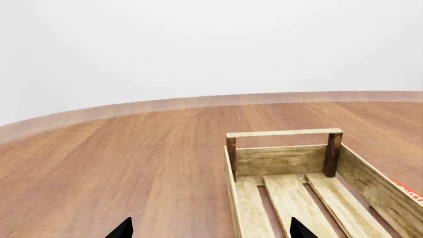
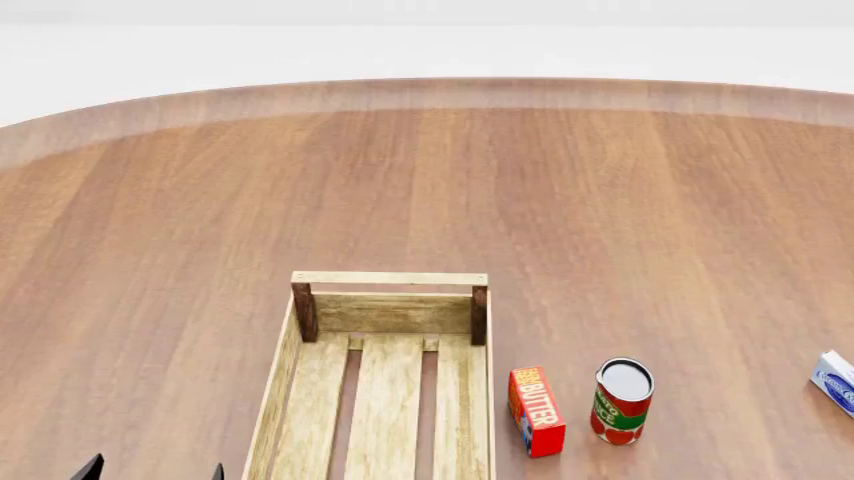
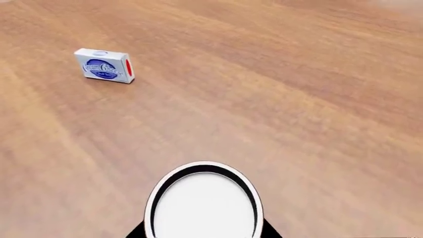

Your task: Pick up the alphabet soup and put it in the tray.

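Alphabet soup (image 3: 203, 203) sits right between the fingers (image 3: 137, 232) of my right gripper (image 3: 203, 234). Only my right wrist view shows it, as a white round top with a dark rim. Just dark slivers of my fingers show on either side, so I judge them pinched on the can, but that view is poor. Beyond it lies bare wooden table (image 3: 297, 99), with a blue-and-white cream cheese box (image 3: 105, 66) well off.

My left gripper (image 1: 210, 230) has its fingers (image 1: 122, 229) spread wide, just left of the tray's (image 1: 283, 159) left side wall.

From the head view the can is out of sight. The tray (image 2: 390, 279) lies low and left of centre, slats bare. Just beside its right wall stands a butter box (image 2: 535, 411), then a red-and-green can (image 2: 622, 401). The cream cheese box (image 2: 835, 381) is cut by the right edge. Wide open tabletop (image 2: 427, 180) runs out to the curved far edge.
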You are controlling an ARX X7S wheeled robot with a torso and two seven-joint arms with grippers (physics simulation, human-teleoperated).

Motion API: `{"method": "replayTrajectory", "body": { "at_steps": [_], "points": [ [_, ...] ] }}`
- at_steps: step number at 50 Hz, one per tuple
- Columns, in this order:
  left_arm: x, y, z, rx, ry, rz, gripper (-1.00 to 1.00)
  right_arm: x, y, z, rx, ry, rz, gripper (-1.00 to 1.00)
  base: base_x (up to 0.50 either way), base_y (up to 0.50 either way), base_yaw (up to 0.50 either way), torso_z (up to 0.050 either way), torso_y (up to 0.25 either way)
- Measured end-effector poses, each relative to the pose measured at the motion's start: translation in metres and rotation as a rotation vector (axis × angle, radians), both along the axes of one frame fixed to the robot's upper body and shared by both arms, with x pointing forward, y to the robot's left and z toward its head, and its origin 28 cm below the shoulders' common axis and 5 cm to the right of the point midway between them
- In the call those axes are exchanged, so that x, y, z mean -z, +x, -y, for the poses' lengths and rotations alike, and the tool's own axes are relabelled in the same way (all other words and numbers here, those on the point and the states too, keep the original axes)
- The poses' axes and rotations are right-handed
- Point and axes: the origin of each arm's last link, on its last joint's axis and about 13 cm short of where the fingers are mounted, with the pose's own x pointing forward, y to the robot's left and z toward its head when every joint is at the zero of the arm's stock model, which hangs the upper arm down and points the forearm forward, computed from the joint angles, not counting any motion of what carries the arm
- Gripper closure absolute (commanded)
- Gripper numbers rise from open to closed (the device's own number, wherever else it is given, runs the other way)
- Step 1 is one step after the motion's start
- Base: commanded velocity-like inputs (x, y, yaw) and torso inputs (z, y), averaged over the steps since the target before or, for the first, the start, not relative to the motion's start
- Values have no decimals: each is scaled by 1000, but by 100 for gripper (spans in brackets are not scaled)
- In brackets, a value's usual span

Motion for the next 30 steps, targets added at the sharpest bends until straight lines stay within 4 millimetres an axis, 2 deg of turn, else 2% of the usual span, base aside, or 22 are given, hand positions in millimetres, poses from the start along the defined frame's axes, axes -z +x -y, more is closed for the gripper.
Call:
{"method": "replayTrajectory", "body": {
  "at_steps": [13,30],
  "points": [
    [0,-1,0,1,1,2,-100,-5,-5,-3,-9,5,30,100,0,0,0,0,0],
    [-1,-2,0,1,1,5,-100,-48,-10,-21,-131,-53,151,100,0,0,0,0,1]
  ]
}}
